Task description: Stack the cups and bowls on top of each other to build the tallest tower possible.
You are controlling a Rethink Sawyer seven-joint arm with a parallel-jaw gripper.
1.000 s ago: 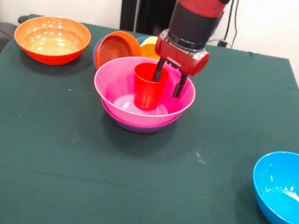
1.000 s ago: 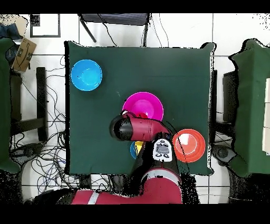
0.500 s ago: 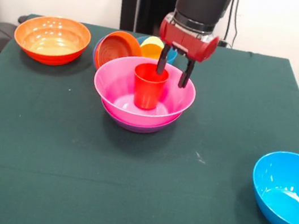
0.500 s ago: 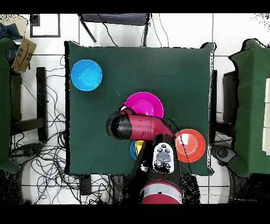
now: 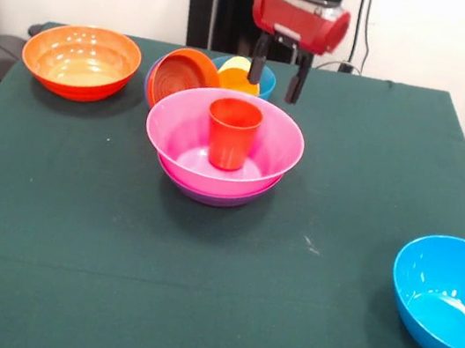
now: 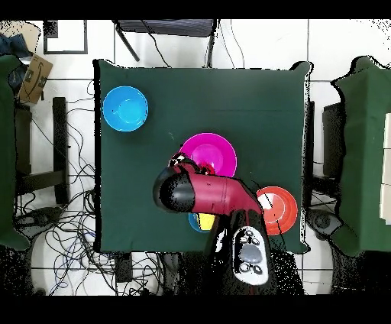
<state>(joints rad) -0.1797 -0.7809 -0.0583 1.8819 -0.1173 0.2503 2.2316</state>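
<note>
A red cup is seen standing in the pink bowl, with the open claw raised above and behind it.

From the front, the claw [image 5: 278, 68] is held empty, fingers apart, clear of the red cup [image 5: 232, 133], which stands upright inside the pink bowl [image 5: 224, 141] nested in a purple bowl [image 5: 211, 195] on the counter [image 5: 112, 252]. A large orange bowl [image 5: 81, 60] and a bright blue bowl [image 5: 446, 296] are set well apart. From overhead, the pink bowl [image 6: 218, 151] is partly covered by the arm [image 6: 206, 195]; the bright blue bowl [image 6: 124, 108] is seen near a corner.

Green table [image 5: 72, 227], bowls [image 5: 449, 295], perhaps cups.
</note>
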